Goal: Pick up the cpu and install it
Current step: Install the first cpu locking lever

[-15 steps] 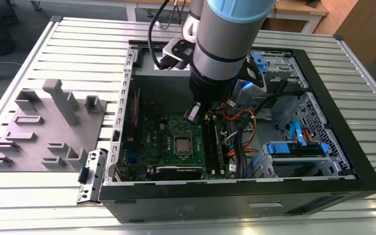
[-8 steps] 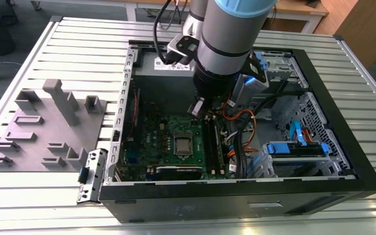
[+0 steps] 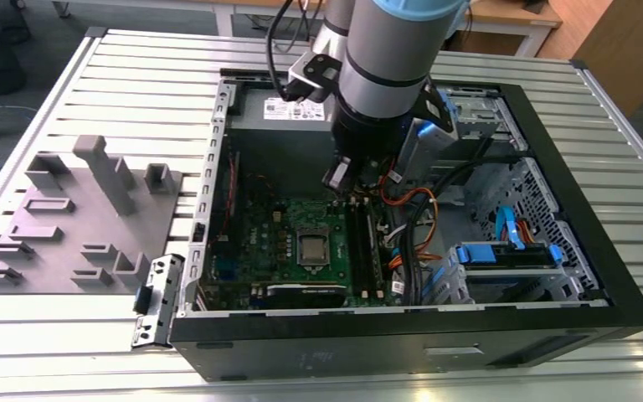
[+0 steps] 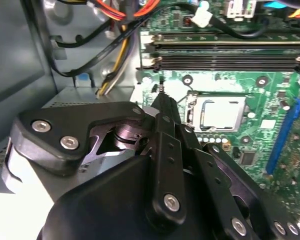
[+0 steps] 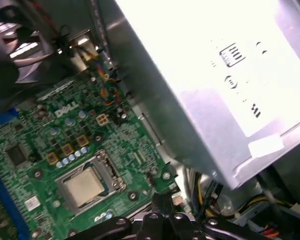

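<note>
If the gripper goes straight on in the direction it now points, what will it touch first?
Most likely the green motherboard, at a bare patch just beside the metal-framed socket that holds the small silver-grey square cpu. The gripper points down at the board, off the socket's corner; depth is unclear.

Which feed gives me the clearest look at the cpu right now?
The first wrist view: the cpu sits large and unobstructed in its metal-framed socket on the motherboard. The second wrist view shows it whole too, just past the pincer tips. In the exterior view it is a tiny pale square inside the case.
</note>
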